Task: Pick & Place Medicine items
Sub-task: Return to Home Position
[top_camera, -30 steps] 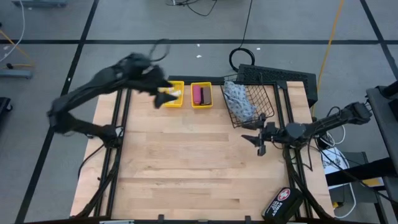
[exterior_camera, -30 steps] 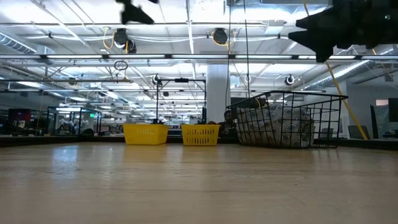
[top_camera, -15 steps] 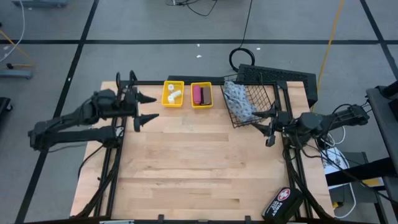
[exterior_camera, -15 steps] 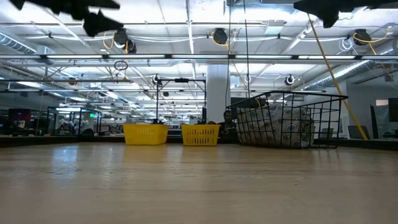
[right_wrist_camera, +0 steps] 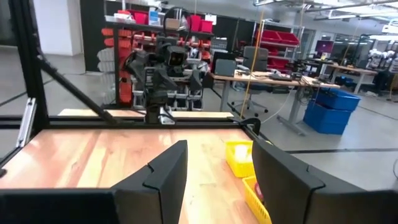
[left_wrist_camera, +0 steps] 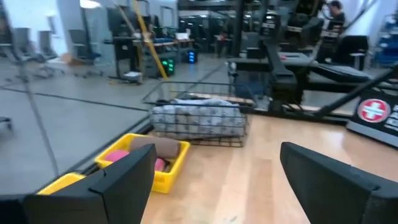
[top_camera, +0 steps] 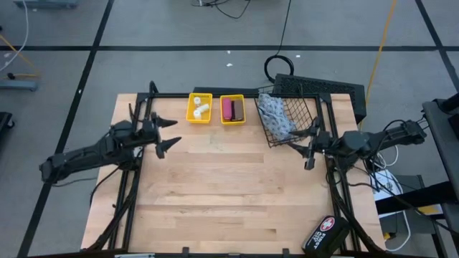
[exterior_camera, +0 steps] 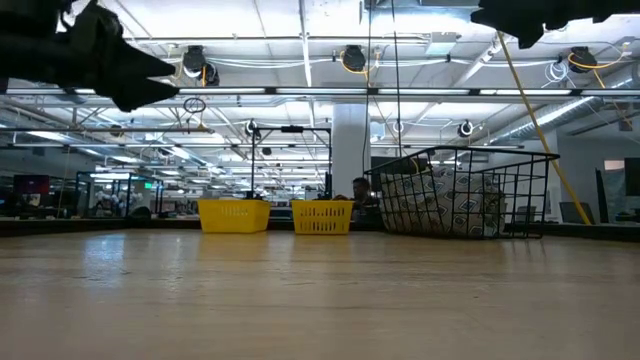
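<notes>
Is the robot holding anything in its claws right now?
No, nothing. The left gripper, over the left side of the table, and the right gripper, beside the wire basket, are both open and empty.

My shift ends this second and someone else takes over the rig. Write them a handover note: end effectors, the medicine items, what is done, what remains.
Left end effector: open, empty, above the table on its left side.
Right end effector: open, empty, above the table's right side, beside the wire basket.
White bottles lie in the left yellow basket; magenta tube and a brown piece in the right yellow basket; patterned pouch in the wire basket.
Done: every medicine item in view sits in a container.
Left: probably only parking both arms. The black case lies at a right-side corner, far from the baskets.
</notes>
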Robot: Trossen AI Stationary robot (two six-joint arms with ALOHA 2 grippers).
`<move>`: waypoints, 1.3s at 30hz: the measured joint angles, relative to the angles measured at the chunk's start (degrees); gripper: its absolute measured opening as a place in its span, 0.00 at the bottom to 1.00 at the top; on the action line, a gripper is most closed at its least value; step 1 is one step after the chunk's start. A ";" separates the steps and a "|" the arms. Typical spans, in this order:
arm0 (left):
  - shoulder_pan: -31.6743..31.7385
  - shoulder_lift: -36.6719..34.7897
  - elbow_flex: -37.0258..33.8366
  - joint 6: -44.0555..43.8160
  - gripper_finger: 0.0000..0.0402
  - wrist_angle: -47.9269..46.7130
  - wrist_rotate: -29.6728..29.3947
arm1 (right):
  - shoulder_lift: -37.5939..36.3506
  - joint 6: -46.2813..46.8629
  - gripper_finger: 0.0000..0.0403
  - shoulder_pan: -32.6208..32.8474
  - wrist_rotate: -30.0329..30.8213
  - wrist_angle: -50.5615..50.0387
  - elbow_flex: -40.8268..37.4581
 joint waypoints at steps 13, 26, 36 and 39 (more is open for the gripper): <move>5.48 -12.52 -5.11 -7.08 0.87 1.97 7.85 | -4.20 1.77 0.42 -2.77 -0.02 -3.78 0.00; -8.17 -4.46 -9.55 -5.23 0.87 11.59 3.78 | -2.68 4.35 0.42 -4.47 -4.09 -2.30 -2.04; -10.93 -4.46 -9.55 -3.04 0.87 9.79 -6.72 | -6.27 5.79 0.42 -4.47 -14.42 1.49 -11.50; -10.93 -4.46 -9.55 -3.85 0.88 9.87 -8.00 | -7.46 5.79 0.42 -4.51 -15.19 7.35 -15.03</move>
